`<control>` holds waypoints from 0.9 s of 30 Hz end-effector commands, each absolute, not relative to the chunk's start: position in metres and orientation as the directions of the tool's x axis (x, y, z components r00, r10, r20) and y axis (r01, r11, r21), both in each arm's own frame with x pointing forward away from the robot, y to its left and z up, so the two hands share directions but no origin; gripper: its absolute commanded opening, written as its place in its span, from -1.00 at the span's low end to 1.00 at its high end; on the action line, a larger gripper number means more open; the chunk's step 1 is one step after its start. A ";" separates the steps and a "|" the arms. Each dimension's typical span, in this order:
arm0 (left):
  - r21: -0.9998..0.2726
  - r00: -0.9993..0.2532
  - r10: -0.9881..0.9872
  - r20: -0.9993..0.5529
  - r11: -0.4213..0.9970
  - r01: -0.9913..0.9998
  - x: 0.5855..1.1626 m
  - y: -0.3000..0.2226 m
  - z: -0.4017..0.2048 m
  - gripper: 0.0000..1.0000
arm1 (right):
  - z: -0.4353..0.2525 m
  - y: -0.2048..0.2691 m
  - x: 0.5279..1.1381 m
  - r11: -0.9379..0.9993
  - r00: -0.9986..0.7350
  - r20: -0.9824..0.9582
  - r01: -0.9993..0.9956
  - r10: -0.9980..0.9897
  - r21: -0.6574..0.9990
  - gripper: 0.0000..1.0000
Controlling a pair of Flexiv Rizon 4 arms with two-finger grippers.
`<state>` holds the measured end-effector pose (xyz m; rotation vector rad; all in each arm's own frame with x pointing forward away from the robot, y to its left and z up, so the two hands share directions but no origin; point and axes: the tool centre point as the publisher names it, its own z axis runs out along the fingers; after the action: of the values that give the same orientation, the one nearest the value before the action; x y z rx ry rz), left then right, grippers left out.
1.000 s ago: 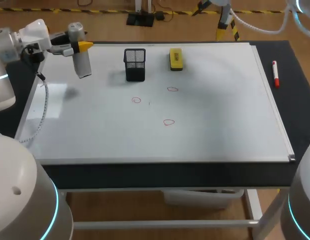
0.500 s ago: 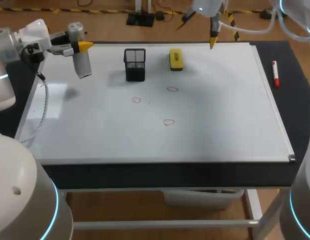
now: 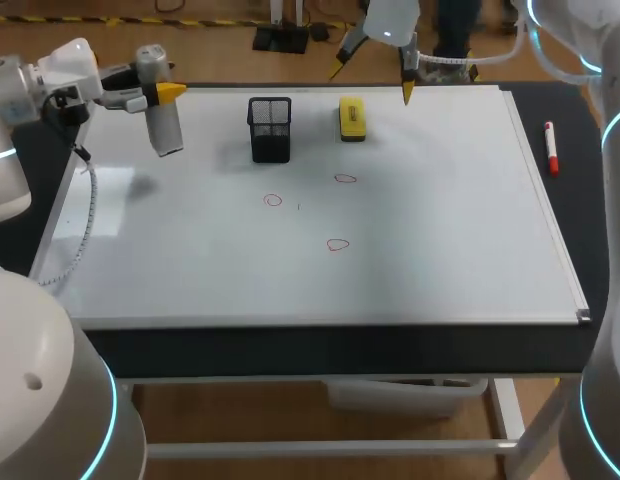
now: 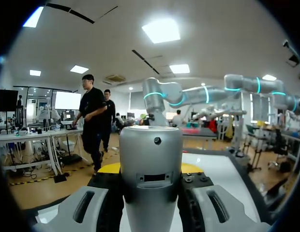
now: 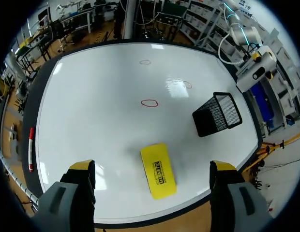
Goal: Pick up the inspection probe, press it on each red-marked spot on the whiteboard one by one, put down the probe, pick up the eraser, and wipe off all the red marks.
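Observation:
The inspection probe point(image 3: 165, 125), a grey cylinder, hangs above the whiteboard's point(image 3: 440, 220) far left corner. My left gripper point(image 3: 155, 93) is shut on it; in the left wrist view the probe point(image 4: 151, 164) fills the gap between both fingers point(image 4: 84, 208). The yellow eraser point(image 3: 351, 117) lies near the board's far edge. My right gripper point(image 3: 372, 78) hovers open just above and beyond it, with the eraser point(image 5: 158, 170) lying below and between its fingertips point(image 5: 82, 166). Three red marks point(image 3: 273, 200) point(image 3: 345, 179) point(image 3: 337, 244) sit mid-board.
A black mesh basket point(image 3: 270, 128) stands left of the eraser, close to it. A red marker point(image 3: 551, 148) lies on the dark strip past the board's right edge. The basket point(image 5: 217, 114) is beside my right gripper's path on the probe's side.
My right gripper has moved left along the far edge and now hangs over the eraser. The left arm and the probe have kept still.

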<state>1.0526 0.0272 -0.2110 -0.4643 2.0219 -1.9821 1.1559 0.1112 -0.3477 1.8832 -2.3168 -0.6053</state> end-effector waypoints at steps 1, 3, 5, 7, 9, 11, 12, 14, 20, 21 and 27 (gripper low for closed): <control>-0.999 -0.912 -0.410 0.029 0.012 -0.036 1.052 0.027 -0.211 -1.00 | -0.353 0.116 1.167 0.130 -0.119 0.052 -0.913 -0.992 0.387 1.00; -0.999 -0.912 -0.410 0.029 0.012 -0.036 1.052 0.027 -0.211 -1.00 | -0.357 0.116 1.166 0.110 -0.096 0.056 -0.913 -0.994 0.392 1.00; -0.999 -0.912 -0.410 0.029 0.012 -0.036 1.052 0.027 -0.211 -1.00 | -0.361 0.118 1.164 0.117 -0.092 0.084 -0.912 -0.992 0.393 1.00; -0.999 -0.912 -0.410 0.029 0.012 -0.036 1.052 0.027 -0.211 -1.00 | -0.363 0.118 1.166 0.165 -0.134 0.106 -0.908 -0.985 0.386 1.00; -0.999 -0.912 -0.410 0.029 0.012 -0.036 1.052 0.027 -0.211 -1.00 | -0.363 0.118 1.166 0.165 -0.134 0.106 -0.908 -0.985 0.386 1.00; -0.999 -0.912 -0.410 0.029 0.012 -0.036 1.052 0.027 -0.211 -1.00 | -0.363 0.118 1.166 0.165 -0.134 0.106 -0.908 -0.985 0.386 1.00; -0.999 -0.912 -0.410 0.029 0.012 -0.036 1.052 0.027 -0.211 -1.00 | -0.363 0.118 1.166 0.165 -0.134 0.106 -0.908 -0.985 0.386 1.00; -0.999 -0.912 -0.410 0.029 0.012 -0.036 1.052 0.027 -0.211 -1.00 | -0.363 0.118 1.166 0.165 -0.134 0.106 -0.908 -0.985 0.386 1.00; -0.999 -0.912 -0.410 0.029 0.012 -0.036 1.052 0.027 -0.211 -1.00 | -0.363 0.118 1.166 0.165 -0.134 0.106 -0.908 -0.985 0.386 1.00; -0.999 -0.912 -0.410 0.029 0.012 -0.036 1.052 0.027 -0.211 -1.00 | -0.363 0.118 1.166 0.165 -0.134 0.106 -0.908 -0.985 0.386 1.00; -0.999 -0.912 -0.410 0.029 0.012 -0.036 1.052 0.027 -0.211 -1.00 | -0.363 0.118 1.166 0.165 -0.134 0.106 -0.908 -0.985 0.386 1.00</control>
<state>1.0526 0.0272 -0.2110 -0.4643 2.0218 -1.9822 1.1558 0.1156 -0.3638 1.8764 -2.2717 -0.4418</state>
